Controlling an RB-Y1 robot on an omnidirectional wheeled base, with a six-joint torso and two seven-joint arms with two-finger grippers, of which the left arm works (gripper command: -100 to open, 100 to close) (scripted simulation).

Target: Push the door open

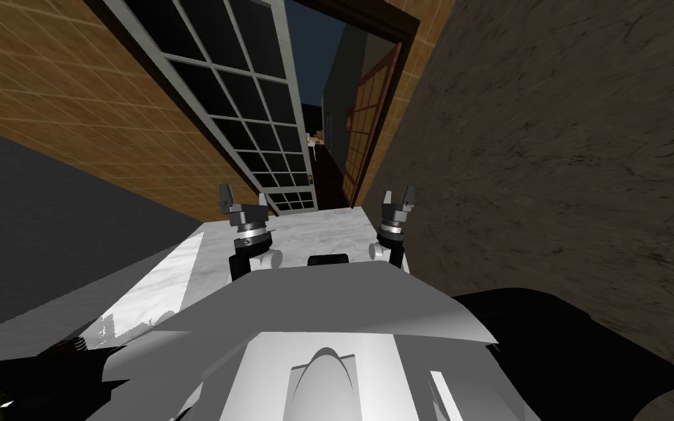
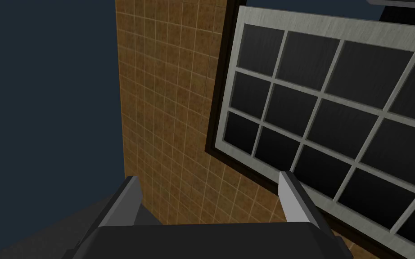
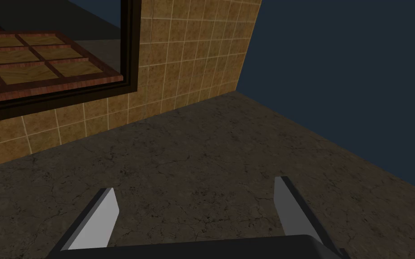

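Beyond the glazed panel [image 1: 248, 95], wooden door [image 1: 372, 117] ajar.

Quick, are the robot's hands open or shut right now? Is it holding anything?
Left gripper: open, holding nothing.
Right gripper: open, holding nothing.

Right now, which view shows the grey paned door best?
The head view: it shows most of the grey door, down to its bottom edge. The left wrist view gives just part of it; the right wrist view faces a brown door.
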